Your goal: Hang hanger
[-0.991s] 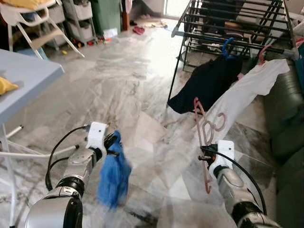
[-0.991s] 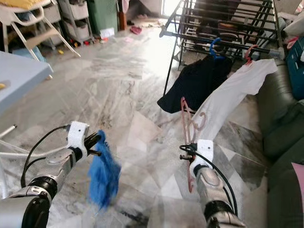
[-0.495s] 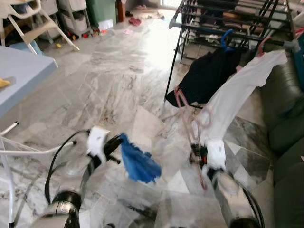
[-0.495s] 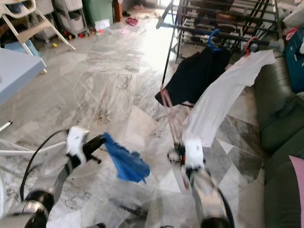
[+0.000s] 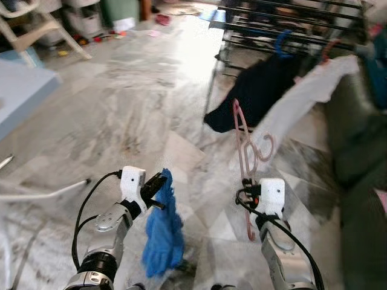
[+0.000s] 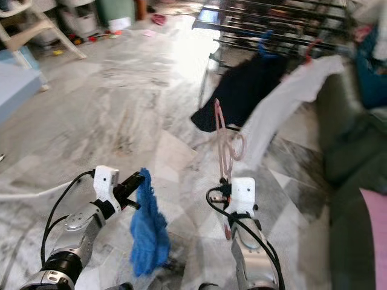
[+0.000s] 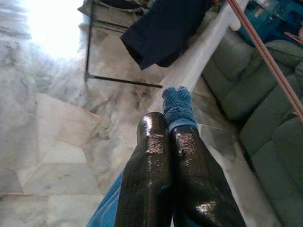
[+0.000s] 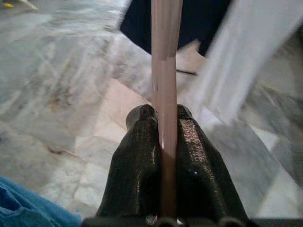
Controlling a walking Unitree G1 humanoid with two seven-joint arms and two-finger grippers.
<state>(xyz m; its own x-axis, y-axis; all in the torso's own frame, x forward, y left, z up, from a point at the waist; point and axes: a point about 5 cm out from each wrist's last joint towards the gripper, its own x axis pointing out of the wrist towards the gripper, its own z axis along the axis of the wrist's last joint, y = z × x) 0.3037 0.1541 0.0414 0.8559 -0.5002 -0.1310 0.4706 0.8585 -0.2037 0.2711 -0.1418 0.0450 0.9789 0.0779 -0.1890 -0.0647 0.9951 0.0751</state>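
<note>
Marble floor (image 5: 127, 103), rack (image 5: 290, 30) ahead; R end effector (image 8: 163, 118) clamps hanger (image 5: 245, 142), L (image 7: 169, 127) cloth (image 5: 162, 232).

A grey-veined marble floor (image 5: 121, 103) of large pale tiles runs across the room, with a bright glare patch near its far end. A black drying rack (image 5: 284, 24) stands on it at the right, just beside a dark green sofa (image 5: 357, 151), and small scattered items (image 5: 163, 18) lie far off.
</note>
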